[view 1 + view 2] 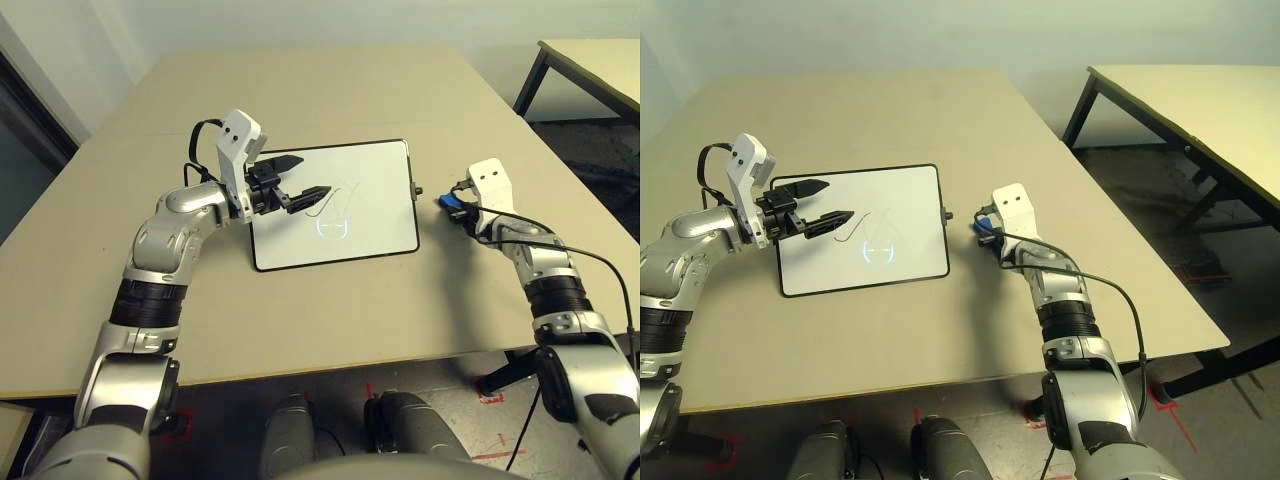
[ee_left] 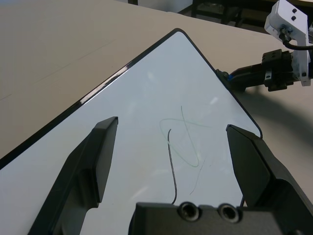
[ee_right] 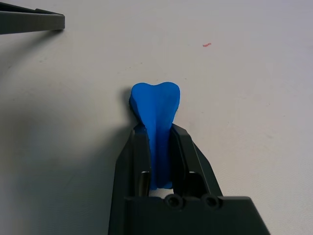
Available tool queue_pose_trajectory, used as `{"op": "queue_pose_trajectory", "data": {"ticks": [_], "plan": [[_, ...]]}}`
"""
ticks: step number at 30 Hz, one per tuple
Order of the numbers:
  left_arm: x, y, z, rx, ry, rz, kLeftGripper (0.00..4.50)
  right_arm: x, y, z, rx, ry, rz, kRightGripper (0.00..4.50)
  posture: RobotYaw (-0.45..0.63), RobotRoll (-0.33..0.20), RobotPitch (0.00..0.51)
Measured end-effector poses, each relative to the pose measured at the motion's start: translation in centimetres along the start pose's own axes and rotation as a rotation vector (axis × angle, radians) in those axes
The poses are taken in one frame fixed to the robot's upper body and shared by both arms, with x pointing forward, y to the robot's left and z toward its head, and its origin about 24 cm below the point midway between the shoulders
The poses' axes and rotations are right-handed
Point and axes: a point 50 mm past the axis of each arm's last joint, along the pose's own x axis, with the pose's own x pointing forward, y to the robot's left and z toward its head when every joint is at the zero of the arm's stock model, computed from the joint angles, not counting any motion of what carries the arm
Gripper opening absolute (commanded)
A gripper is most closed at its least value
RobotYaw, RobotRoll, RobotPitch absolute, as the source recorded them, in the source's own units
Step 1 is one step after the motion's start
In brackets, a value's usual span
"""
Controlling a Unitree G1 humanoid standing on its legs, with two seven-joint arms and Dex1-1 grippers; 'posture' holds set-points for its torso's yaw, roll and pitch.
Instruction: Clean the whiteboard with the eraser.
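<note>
Blue foam shows pinched between the fingers of the right tool (image 3: 159,161): the eraser (image 3: 156,117) is squeezed tight, its free end bulging out past the fingertips and resting on or just above the tan desk (image 1: 330,320). This tool sits just off the whiteboard's (image 1: 370,215) right edge, beside the small knob there, with the eraser's long axis running along the fingers and pointing toward the board. The whiteboard lies flat near the middle of the desk, its long side running left to right, with thin pen marks (image 1: 335,210) around its centre. So the marks lie to the left of the eraser, across the frame, and the right arm is the one placed to reach them. The left tool (image 1: 297,180) hovers over the board's left part, fingers spread wide and holding nothing, pointing toward the marks
</note>
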Motion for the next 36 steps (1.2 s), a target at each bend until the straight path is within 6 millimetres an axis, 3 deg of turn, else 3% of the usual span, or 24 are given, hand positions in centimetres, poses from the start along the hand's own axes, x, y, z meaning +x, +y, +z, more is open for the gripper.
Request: {"op": "queue_pose_trajectory", "data": {"ticks": [16, 23, 26, 29, 32, 36], "plan": [[0.0, 0.0, 0.1, 0.001, -0.002, 0.001, 4.5, -0.4, -0.8, 0.3, -0.009, 0.016, -0.015, 0.51, -0.06, 0.0, 0.037], [0.0, 0.1, 0.1, 0.002, -0.001, -0.001, 4.5, -2.9, -1.3, 4.6, -0.093, -0.083, -0.009, 0.51, -0.08, 0.0, 0.029], [0.0, 0.1, 0.0, 0.007, 0.015, -0.026, 4.5, -4.2, 0.3, 7.1, -0.171, -0.124, 0.077, 0.51, -0.09, 0.0, 0.024], [0.0, 0.1, 0.2, 0.019, 0.029, -0.056, 4.5, -5.2, 3.4, 8.8, -0.255, -0.151, 0.216, 0.45, -0.09, 0.0, 0.021], [-0.2, 0.3, 0.3, 0.035, 0.059, -0.075, 4.5, -5.5, 6.6, 8.9, -0.308, -0.132, 0.346, 0.42, -0.09, 0.0, 0.02], [-0.3, 0.6, -0.5, 0.028, 0.106, -0.087, 4.5, -5.2, 9.3, 8.5, -0.358, -0.104, 0.443, 0.42, -0.08, 0.0, 0.019]]}}
